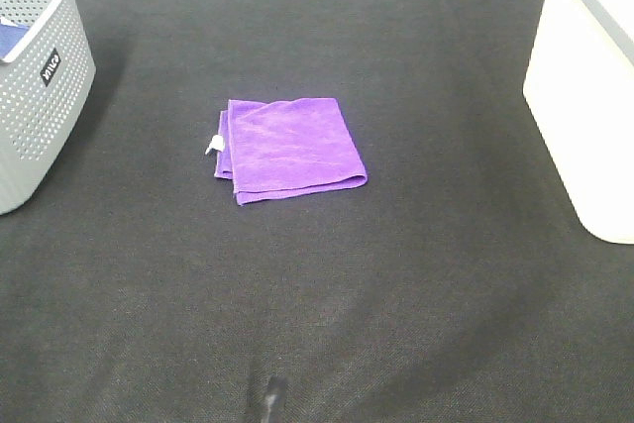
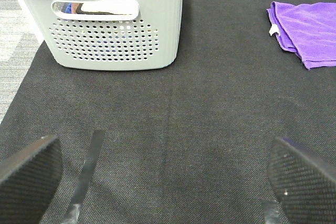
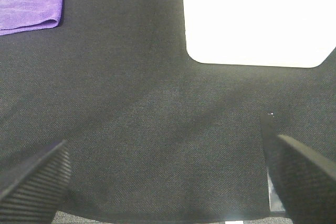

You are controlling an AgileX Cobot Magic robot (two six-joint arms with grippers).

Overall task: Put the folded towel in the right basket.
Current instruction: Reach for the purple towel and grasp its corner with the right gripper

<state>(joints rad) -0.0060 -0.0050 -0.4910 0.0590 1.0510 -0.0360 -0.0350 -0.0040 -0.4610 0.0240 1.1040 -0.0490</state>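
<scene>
The folded purple towel (image 1: 289, 149) lies flat on the black counter (image 1: 416, 304), about midway between the 2 baskets and touching neither. Its small white tag (image 1: 211, 144) sits at its left edge. The right basket (image 1: 584, 96), cream-white with smooth solid walls, stands at the far right, well apart from the towel. At the far left stands a grey perforated basket (image 1: 40, 96) with a small dark label (image 1: 51, 66) and a blue item (image 1: 10, 39) inside. The left jaws are released, their 2 textured pads (image 2: 29, 177) spread wide over bare counter near the grey basket. The right jaws are likewise released, pads wide apart over the counter near the cream basket's wall.
</scene>
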